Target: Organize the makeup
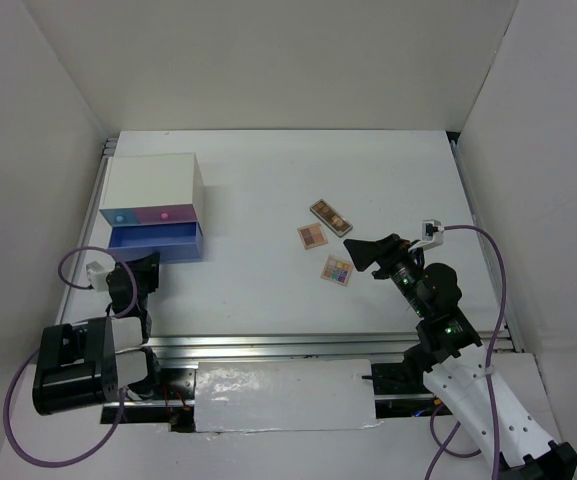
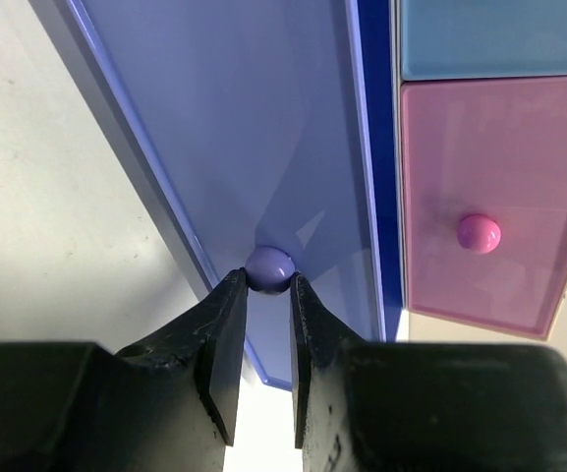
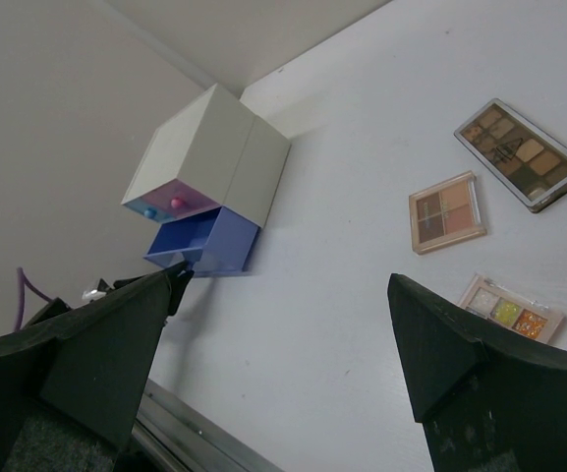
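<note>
Pinching knob (image 2: 269, 264): left gripper (image 2: 266, 287), wrist view

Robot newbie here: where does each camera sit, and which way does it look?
Top view: fixed above and behind the arms, looking down on the table; both arms, with left tool and right tool, show.
Left wrist view: on the left arm, looking along its fingers, closed on the knob of the blue drawer.
Right wrist view: on the right arm, looking across the table at three palettes and the drawer box; its spread fingers show.
Shared: top and right wrist both show palettes and box.
</note>
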Robot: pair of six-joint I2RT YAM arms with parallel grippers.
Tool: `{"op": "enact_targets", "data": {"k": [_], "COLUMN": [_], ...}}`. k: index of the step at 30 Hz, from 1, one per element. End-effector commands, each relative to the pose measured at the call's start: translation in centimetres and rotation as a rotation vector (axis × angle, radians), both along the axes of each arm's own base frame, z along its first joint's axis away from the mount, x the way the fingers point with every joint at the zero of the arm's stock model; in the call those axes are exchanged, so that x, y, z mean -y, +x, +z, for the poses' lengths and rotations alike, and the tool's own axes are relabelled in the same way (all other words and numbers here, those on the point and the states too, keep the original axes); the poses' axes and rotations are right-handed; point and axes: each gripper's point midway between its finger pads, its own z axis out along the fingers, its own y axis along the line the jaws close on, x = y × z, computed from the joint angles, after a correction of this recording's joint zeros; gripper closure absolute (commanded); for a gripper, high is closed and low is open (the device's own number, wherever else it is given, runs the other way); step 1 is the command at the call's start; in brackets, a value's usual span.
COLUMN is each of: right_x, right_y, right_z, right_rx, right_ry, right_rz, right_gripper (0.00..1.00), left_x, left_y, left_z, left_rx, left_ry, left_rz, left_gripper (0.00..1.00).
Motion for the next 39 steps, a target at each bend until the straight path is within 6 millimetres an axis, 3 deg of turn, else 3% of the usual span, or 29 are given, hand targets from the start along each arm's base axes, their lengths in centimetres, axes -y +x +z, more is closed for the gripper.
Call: {"op": "enact_targets", "data": {"k": [1,9,16,19,22,34,36,37,39], "right_x": [-0.3,-0.1,-0.1,-0.1,-0.1,0.0,-0.1,-0.1,-0.1], "right_y": [0.0,0.0,-0.1,0.0,-0.1,-0.2,-0.1,-0.2,-0.1], "right_z": [1.3,1.4,1.5,1.5,1.4,1.6,1.5,1.5,1.5], "right_rx": [0.054,0.056,0.056,0.057,0.056,0.061,0.058,0.056,0.054], "right_ry": [0.022,0.022,0.022,0.022,0.023,0.025,0.024,0.024,0.024], "right_rz": [0.014,0.006,0.008,0.003,0.006,0.003,0.006,0.008,0.005], "right_gripper": [0.0,0.0,0.0,0.0,0.0,0.0,0.0,0.0,0.0], "left_x": [0.3,0.9,1.4,1.1,0.5,1.3,1.5,1.4,1.7], "left_y": [-3.3,-3.7,-3.9,-4.9,-5.2,-6.2,-5.8,-5.8,-5.2], "left_z": [-2.5,-5.4,-5.4,-5.7,-4.7,-5.5,-4.7,-4.6,-2.5], "left_rx": [-0.048,-0.175,-0.171,-0.2,-0.175,-0.206,-0.21,-0.227,-0.227], "left_ry": [0.033,-0.024,-0.047,-0.032,-0.005,-0.015,0.024,0.064,0.14], "left_rz": [0.014,-0.011,-0.022,0.001,0.028,-0.006,-0.036,-0.05,-0.075], "left_gripper": [1.0,1.0,1.0,1.0,1.0,1.0,0.86,0.73,0.58]}}
